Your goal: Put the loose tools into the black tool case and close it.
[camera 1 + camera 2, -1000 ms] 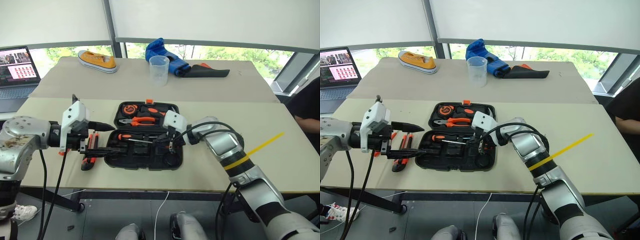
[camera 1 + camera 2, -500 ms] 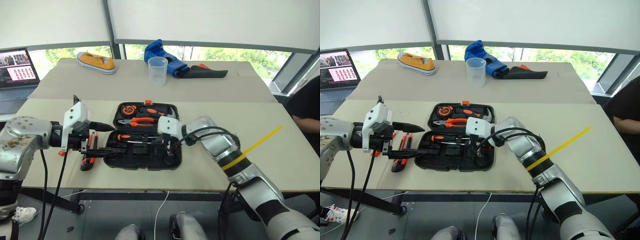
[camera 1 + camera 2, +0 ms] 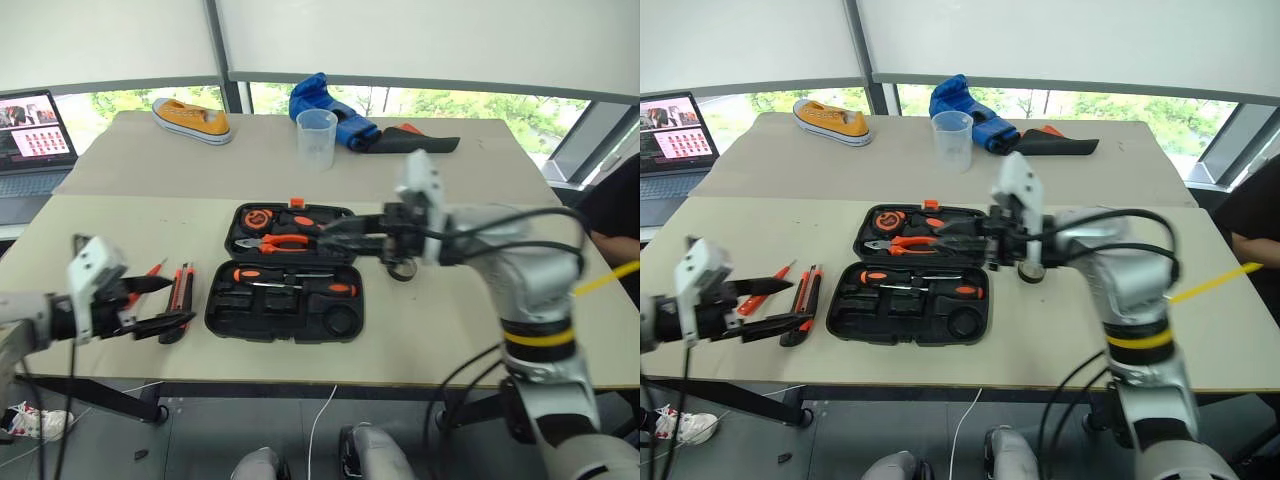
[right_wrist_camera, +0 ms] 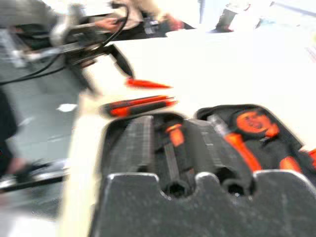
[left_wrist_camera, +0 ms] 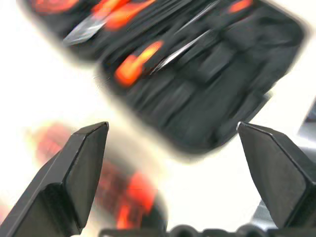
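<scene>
Two loose tools on the desk just ahead of the left hand (image 3: 765, 305), fingers spread wide and empty: utility knife (image 3: 803, 296) nearer the open black tool case (image 3: 910, 290), slim tester screwdriver (image 3: 768, 288) on its far side. Both probably light, rigid, slick-handled; best pinched mid-handle. Right hand (image 3: 335, 232) raised over the case's far half, fingers stretched toward the left hand, spread unclear, seemingly empty.

Yellow shoe (image 3: 192, 118), plastic cup (image 3: 317, 138), laptop (image 3: 32, 140)
</scene>
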You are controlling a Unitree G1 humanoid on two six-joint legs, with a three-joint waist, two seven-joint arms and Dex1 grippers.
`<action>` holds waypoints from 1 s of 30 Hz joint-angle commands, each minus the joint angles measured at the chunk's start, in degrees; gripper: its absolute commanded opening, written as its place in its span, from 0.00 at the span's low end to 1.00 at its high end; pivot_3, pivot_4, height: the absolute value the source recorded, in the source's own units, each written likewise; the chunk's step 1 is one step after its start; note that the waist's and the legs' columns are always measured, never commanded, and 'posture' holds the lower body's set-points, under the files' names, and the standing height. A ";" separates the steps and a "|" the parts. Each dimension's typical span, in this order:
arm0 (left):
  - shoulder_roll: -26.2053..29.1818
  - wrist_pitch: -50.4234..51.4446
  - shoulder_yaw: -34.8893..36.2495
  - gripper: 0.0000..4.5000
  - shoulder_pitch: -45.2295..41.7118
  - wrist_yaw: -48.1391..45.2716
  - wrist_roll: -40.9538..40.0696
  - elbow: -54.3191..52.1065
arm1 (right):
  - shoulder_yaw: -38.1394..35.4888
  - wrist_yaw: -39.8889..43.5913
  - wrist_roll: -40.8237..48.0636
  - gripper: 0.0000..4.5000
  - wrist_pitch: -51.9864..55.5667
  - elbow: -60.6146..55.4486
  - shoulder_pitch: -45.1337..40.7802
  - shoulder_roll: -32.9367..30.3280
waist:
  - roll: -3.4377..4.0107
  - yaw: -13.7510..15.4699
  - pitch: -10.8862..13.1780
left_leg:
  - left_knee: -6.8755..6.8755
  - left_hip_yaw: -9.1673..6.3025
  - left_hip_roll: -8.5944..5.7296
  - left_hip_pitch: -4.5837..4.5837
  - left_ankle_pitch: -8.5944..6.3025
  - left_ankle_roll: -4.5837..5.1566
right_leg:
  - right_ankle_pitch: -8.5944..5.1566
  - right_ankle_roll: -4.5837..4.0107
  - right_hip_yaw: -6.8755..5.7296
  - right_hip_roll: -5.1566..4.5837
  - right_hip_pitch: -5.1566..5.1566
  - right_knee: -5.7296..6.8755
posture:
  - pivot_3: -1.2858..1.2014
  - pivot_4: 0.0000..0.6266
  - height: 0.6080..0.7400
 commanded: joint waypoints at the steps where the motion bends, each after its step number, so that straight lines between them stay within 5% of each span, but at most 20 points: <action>1: -2.39 1.86 11.98 1.00 7.79 2.49 0.71 -1.43 | -1.61 2.30 5.41 0.63 1.42 -6.32 2.78 -4.31 | -0.01 -0.06 0.01 | -0.06 0.01 -0.01 0.00 -0.01 0.00 | -0.02 0.01 0.01 0.00 -0.01 -0.04 | 0.52 0.24 0.88; 6: -2.79 -0.45 13.97 1.00 15.00 4.80 4.90 1.83 | -0.42 1.38 6.55 0.99 -0.50 -7.42 5.09 -7.36 | -0.02 0.14 0.02 | -0.07 0.04 -0.03 0.18 0.01 -0.07 | -0.04 0.04 0.07 -0.05 0.08 0.05 | 0.52 0.24 0.88; 9: 0.50 -3.72 8.48 1.00 11.18 6.65 8.69 6.60 | 0.76 0.97 6.02 0.99 -2.27 -7.85 6.19 -8.40 | -0.08 1.30 -0.01 | -0.07 0.02 -0.04 0.20 0.04 -0.24 | -0.12 0.21 0.07 -0.09 0.11 0.06 | 0.52 0.24 0.88; 18: 8.70 -1.54 -15.78 1.00 -18.40 4.13 14.10 28.73 | 1.11 -5.29 5.71 0.99 -4.41 -11.87 9.91 -8.26 | -0.27 2.21 -0.10 | -0.07 0.02 -0.06 0.12 0.34 -0.25 | 0.32 -0.24 0.01 -0.02 0.06 0.10 | 0.52 0.24 0.88; 23: 6.69 -3.93 -28.91 1.00 -34.57 2.58 21.46 42.61 | -0.28 -8.00 7.08 0.99 -3.94 -14.91 12.64 -9.41 | -0.38 1.47 -0.10 | -0.07 0.36 -0.14 0.00 0.34 -0.25 | 0.31 -0.29 -0.07 0.20 0.02 0.06 | 0.52 0.24 0.88; 29: -0.39 -8.11 -36.47 1.00 -47.69 1.61 27.16 56.11 | -1.06 -9.30 8.91 0.99 -3.48 -16.42 13.43 -10.75 | -0.56 1.44 -0.10 | -0.01 0.31 -0.18 -0.06 0.35 -0.24 | 0.30 -0.29 -0.10 0.23 0.05 -0.02 | 0.52 0.24 0.88; 30: -1.29 -8.77 -37.32 0.88 -48.81 1.09 27.84 57.85 | -0.95 -9.49 8.98 1.00 -3.45 -16.49 13.37 -10.83 | -0.60 1.44 -0.12 | 0.02 0.32 -0.15 -0.06 0.35 -0.24 | 0.31 -0.28 -0.08 0.25 0.06 -0.01 | 0.52 0.24 0.88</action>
